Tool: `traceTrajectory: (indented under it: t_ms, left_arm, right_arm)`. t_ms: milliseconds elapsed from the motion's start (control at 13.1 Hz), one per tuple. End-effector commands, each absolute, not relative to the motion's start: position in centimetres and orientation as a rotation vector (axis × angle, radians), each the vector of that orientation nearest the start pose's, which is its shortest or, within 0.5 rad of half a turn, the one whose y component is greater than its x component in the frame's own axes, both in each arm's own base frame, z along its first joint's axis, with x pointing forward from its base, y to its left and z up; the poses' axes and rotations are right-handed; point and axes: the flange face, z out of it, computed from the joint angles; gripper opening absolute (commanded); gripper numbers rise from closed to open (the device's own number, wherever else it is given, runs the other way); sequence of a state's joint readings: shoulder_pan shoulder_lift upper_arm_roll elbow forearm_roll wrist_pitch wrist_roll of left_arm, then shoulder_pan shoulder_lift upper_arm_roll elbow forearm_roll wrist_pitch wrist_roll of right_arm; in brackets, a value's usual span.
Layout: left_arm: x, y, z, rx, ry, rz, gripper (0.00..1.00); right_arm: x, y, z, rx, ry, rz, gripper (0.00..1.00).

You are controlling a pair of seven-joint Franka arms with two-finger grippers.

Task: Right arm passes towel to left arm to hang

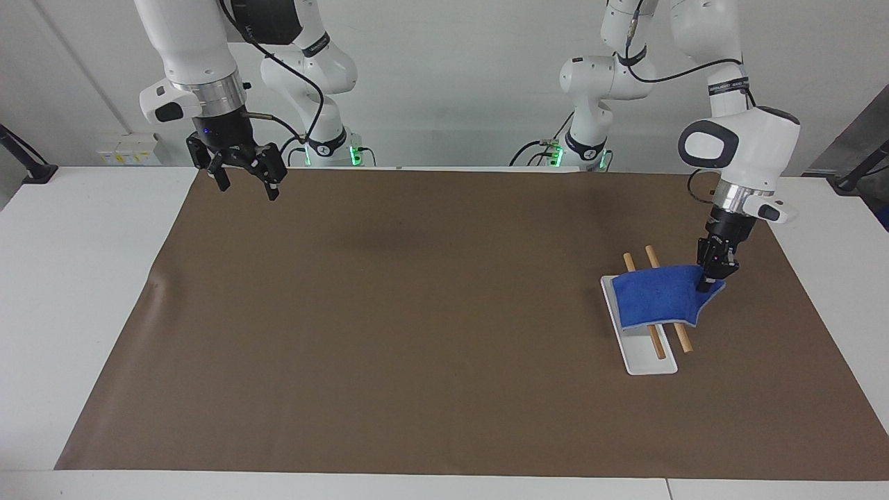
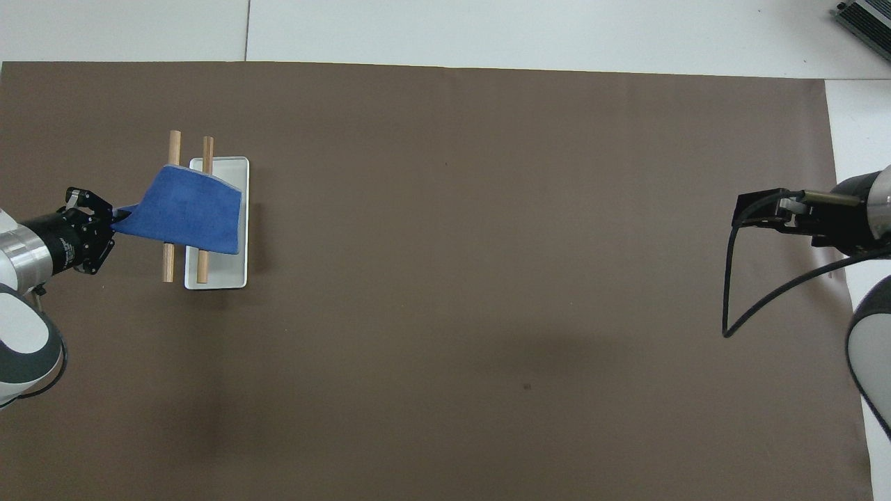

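Observation:
The blue towel (image 1: 656, 298) lies draped over two wooden rods (image 1: 683, 339) of a small rack with a white base (image 1: 649, 364), toward the left arm's end of the table. My left gripper (image 1: 708, 282) is shut on the towel's corner beside the rods, holding that corner well above the mat. In the overhead view the left gripper (image 2: 117, 221) pinches the towel (image 2: 191, 214) at the edge beside the rods (image 2: 168, 261). My right gripper (image 1: 246, 184) is open and empty, raised over the mat's edge at the right arm's end; it also shows in the overhead view (image 2: 750, 211).
A brown mat (image 1: 417, 312) covers most of the white table (image 1: 83, 278). The rack's white base (image 2: 223, 278) sits on the mat. A loose black cable (image 2: 727, 306) hangs from the right wrist.

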State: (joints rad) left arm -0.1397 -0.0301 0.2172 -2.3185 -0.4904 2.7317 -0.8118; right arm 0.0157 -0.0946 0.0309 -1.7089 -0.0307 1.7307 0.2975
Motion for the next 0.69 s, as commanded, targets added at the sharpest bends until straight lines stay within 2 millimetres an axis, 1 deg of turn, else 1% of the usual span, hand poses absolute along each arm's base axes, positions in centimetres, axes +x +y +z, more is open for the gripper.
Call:
traceTrajectory:
  t_ms: [0,77,153,306,383,459,536,612]
  left_arm:
    - [52.8,5.6,38.8,-2.819,-2.123,-0.512,0.19]
    - [52.8,5.6,38.7,-2.821,-2.12,-0.507,0.58]
    - [52.7,5.7,38.7,-2.818,-2.124,-0.502,0.76]
    - [52.9,5.9,38.9,-2.824,-2.106,-0.513,0.9]
    - [53.1,5.9,39.1,-2.862,-2.05,-0.496,0.9]
    - [53.7,6.0,39.8,-2.921,-1.971,-0.461,0.9]
    - [54.3,7.2,40.5,-2.964,-1.885,-0.386,0.9]
    - [55.2,8.5,42.2,-2.986,-1.754,-0.326,0.9]
  right_arm:
    - [55.6,1.5,63.2,-3.185,0.331,-0.167,1.0]
    - [56.2,1.0,63.3,-3.191,0.324,-0.152,1.0]
    - [56.4,0.7,63.6,-3.19,0.323,-0.151,1.0]
    - [56.2,0.5,63.0,-3.187,0.331,-0.105,1.0]
    - [56.1,-0.1,62.9,-3.178,0.347,-0.095,1.0]
    - [56.1,-0.2,62.8,-3.176,0.35,-0.092,1.0]
    - [55.8,-0.2,62.7,-3.176,0.347,-0.082,1.0]
    - [55.5,-0.2,62.5,-3.179,0.328,-0.071,1.0]
